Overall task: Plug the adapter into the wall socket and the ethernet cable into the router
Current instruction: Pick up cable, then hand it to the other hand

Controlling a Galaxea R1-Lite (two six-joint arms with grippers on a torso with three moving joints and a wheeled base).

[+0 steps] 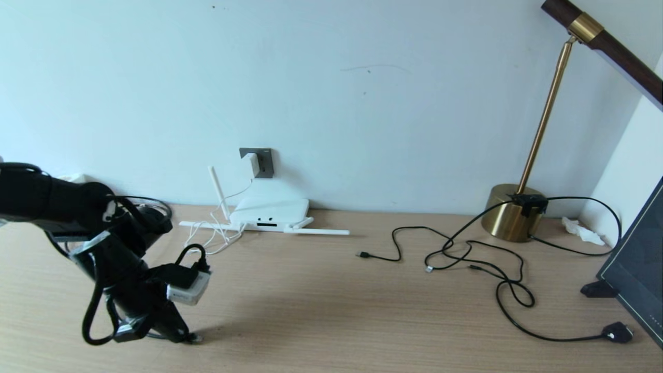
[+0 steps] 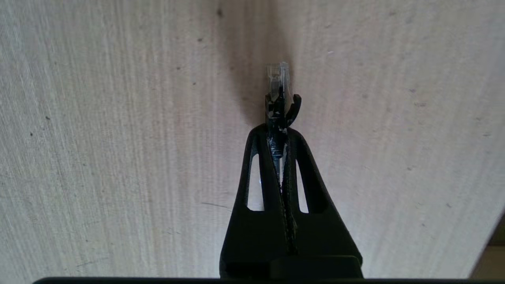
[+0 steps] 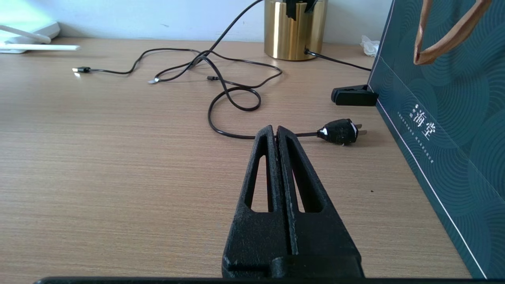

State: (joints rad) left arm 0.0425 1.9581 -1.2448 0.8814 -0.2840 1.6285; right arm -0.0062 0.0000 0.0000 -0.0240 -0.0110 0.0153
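My left gripper (image 1: 189, 336) is low over the wooden table (image 1: 331, 311) at the front left. In the left wrist view that gripper (image 2: 278, 130) is shut on the ethernet cable's plug (image 2: 278, 81), whose clear tip pokes out past the fingertips. The arm hides much of that cable. The white adapter (image 1: 252, 164) sits in the dark-grey wall socket (image 1: 266, 165), and its thin cord runs down to the router (image 1: 272, 210), which lies flat by the wall with its antennas spread. My right gripper (image 3: 276, 130) is shut and empty over the table's right side.
Thin black cables (image 1: 466, 254) sprawl across the right half of the table. A black two-pin plug (image 3: 341, 132) lies just beyond the right gripper. A brass lamp base (image 1: 510, 212) stands at the back right. A dark teal bag (image 3: 442, 118) blocks the right edge.
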